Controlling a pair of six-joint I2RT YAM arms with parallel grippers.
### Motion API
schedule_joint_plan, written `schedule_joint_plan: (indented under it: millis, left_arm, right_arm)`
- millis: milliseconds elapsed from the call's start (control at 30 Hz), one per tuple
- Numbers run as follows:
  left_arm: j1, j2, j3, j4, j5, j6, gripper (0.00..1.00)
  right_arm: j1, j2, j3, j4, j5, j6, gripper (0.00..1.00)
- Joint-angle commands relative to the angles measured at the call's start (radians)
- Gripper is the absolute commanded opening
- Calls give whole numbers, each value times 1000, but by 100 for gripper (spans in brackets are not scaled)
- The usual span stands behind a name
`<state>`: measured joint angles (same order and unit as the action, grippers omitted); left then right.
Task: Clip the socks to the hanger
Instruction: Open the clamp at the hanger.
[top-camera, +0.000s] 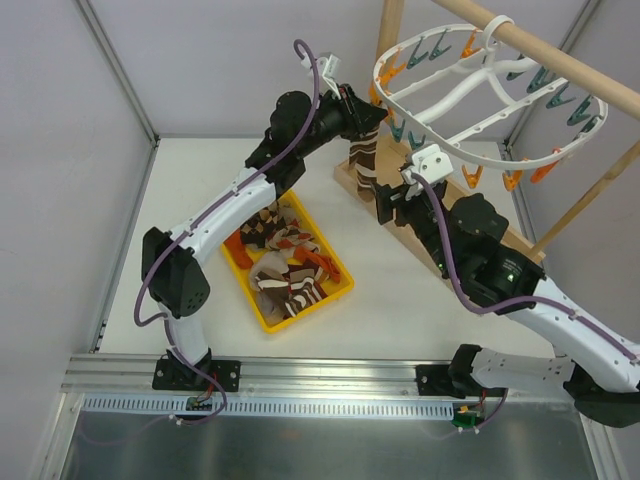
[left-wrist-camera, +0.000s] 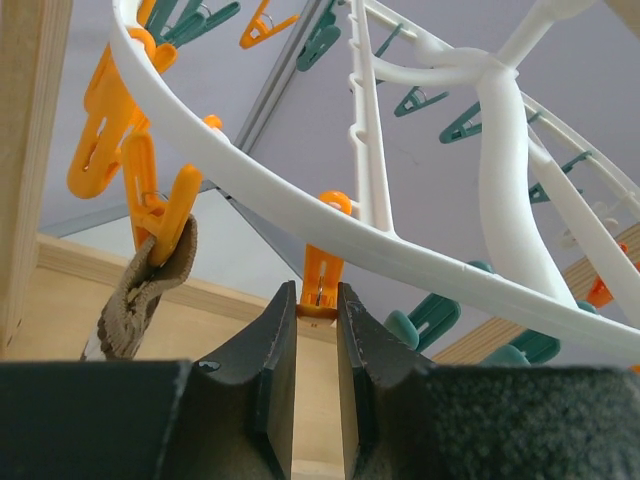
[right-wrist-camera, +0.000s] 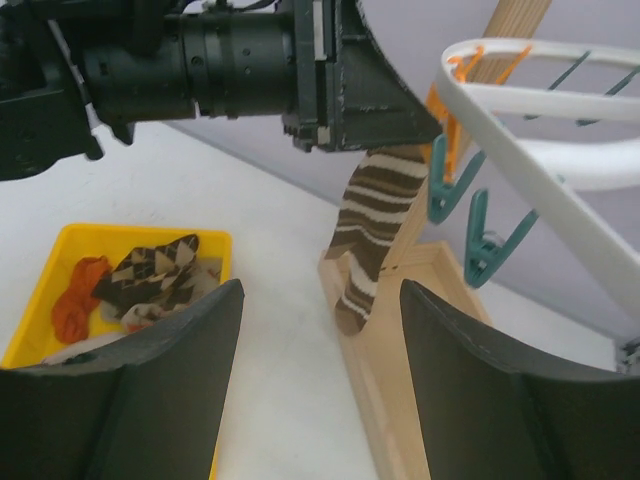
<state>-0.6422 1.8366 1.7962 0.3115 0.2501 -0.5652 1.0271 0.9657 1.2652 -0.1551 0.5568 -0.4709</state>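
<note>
On the hanger's (left-wrist-camera: 300, 205) far left rim one striped sock (top-camera: 364, 160) hangs clipped; other socks (top-camera: 285, 255) wait in the tray (top-camera: 246, 290). Left gripper (left-wrist-camera: 316, 292) pinches narrowly an orange pin (left-wrist-camera: 322, 268); right gripper (right-wrist-camera: 320, 295) stands wide, empty.

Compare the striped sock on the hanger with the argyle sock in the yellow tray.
Striped sock hangs from an orange clip; argyle sock lies loose in the tray. Striped sock shows bands; argyle sock shows diamonds. Both brown and cream.
</note>
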Motion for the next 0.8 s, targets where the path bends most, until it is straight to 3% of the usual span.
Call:
schedule_joint_plan:
  millis: [0, 233, 533, 767]
  left_arm:
    - [-11, -80, 52, -69, -66, -16, 0]
    - [-57, -123, 68, -130, -173, -30, 0]
    - [-86, -134, 75, -158, -228, -64, 0]
    - [-109, -137, 81, -175, -276, -67, 0]
  right_arm:
    - [-2, 33, 56, 96, 71, -142, 68]
    - [-47, 65, 26, 196, -67, -322, 70]
    - [-237, 84, -30, 238, -317, -319, 63]
    - [-354, 31, -170, 403, -480, -314, 60]
